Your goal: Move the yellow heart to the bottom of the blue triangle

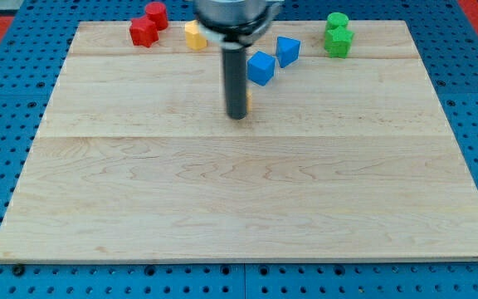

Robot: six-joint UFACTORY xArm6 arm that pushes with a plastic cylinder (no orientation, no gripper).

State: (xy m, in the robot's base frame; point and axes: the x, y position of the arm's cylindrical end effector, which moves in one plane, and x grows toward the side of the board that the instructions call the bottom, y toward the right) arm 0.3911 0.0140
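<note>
My tip (pixel 237 116) rests on the board just below the middle of its top part. A sliver of a yellow block (pixel 248 101) shows at the rod's right edge; the rod hides most of it, so I cannot tell its shape. A blue cube-like block (pixel 260 68) lies just up and right of the rod. A blue triangle-like block (pixel 287 50) lies up and right of that one, close to it. A second yellow block (pixel 193 36) sits near the top edge, left of the rod and partly hidden by the arm's body.
Two red blocks (pixel 156 14) (pixel 143 32) sit close together at the top left. Two green blocks (pixel 336 22) (pixel 338 41) sit together at the top right. The wooden board (pixel 239 208) lies on a blue pegboard surface.
</note>
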